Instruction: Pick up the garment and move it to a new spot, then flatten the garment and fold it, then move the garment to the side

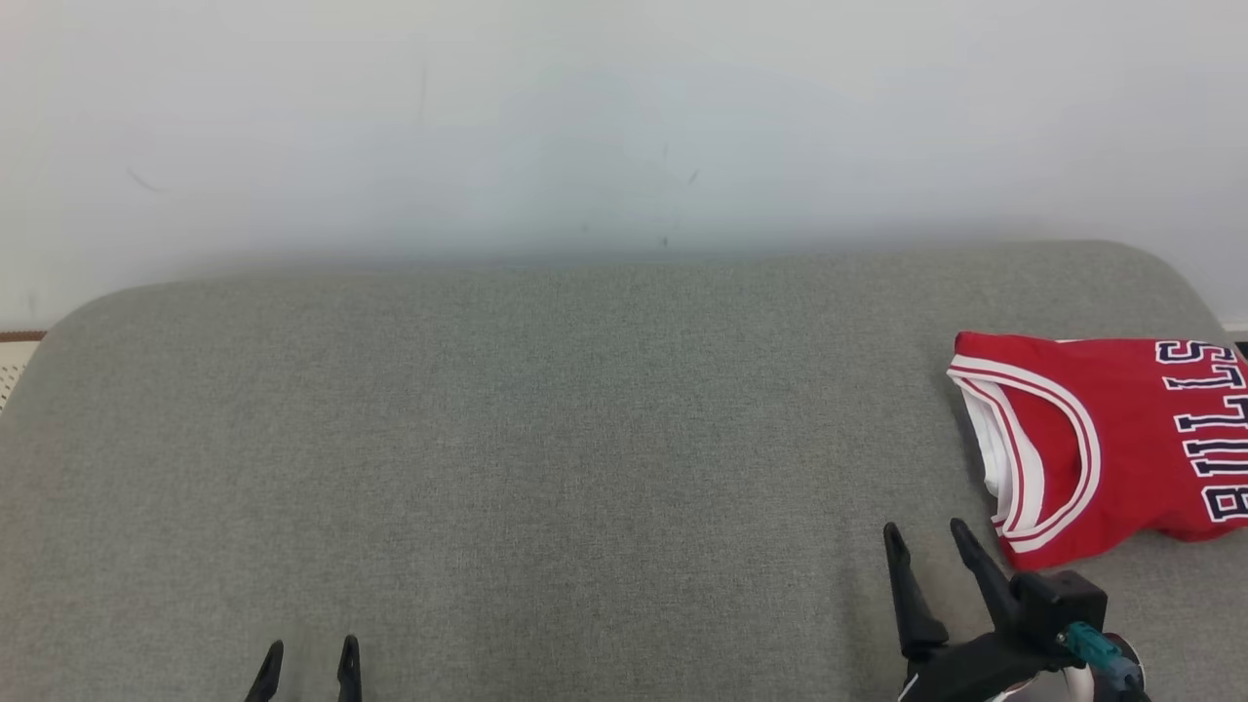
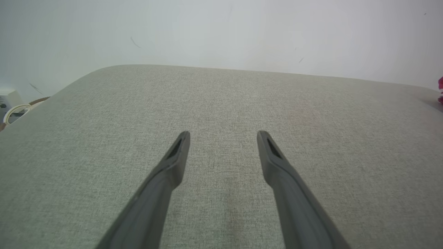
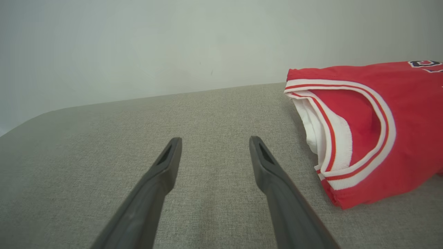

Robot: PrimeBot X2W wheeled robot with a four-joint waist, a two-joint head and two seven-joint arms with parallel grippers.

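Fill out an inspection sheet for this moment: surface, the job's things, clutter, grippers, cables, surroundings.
Surface: grey fabric surface, smooth, with rounded far corners.
Job's things: red jersey with white trim and dark lettering lies at the surface's right end; it looks folded and is cut off by the head view's right edge.
Clutter: nothing seen.
Grippers: left gripper open, fingers over bare fabric, holding nothing. Right gripper open, holding nothing, beside the jersey and apart from it.
Cables: pale loop, possibly a cable, beyond the surface's left end; teal connector on the right wrist.
Surroundings: plain pale wall behind, with faint marks.
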